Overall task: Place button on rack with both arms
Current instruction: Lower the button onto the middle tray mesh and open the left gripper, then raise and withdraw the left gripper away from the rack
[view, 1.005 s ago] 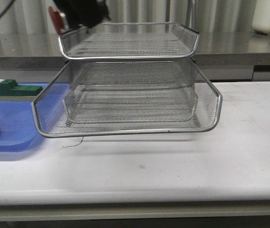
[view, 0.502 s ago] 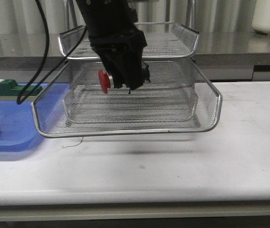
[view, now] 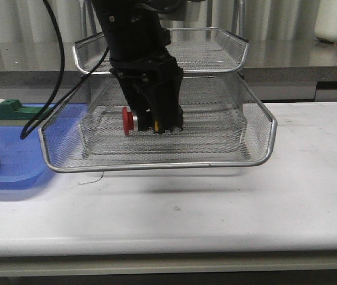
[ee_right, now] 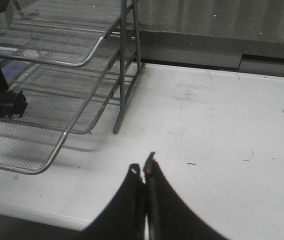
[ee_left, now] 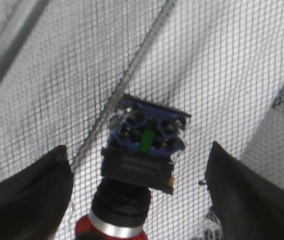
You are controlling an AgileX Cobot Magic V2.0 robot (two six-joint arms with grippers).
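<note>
Front view: left claw (view: 154, 126), spread wide, releases button (view: 129, 120) inside rack (view: 156, 160); right claw (ee_right: 143, 172) closed, empty.

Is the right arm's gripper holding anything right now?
No, the right gripper is empty, its fingers pressed together above the bare white table.

1. Our left arm (view: 134, 41) reaches down from above, its wrist pointing downward near the middle of the front view.
2. Our left gripper (view: 153, 122) has its jaws spread wide; the two black fingers (ee_left: 24, 197) stand well apart in the left wrist view.
3. Our right gripper (ee_right: 143, 172) is closed, fingertips pressed together with nothing between them.
</note>
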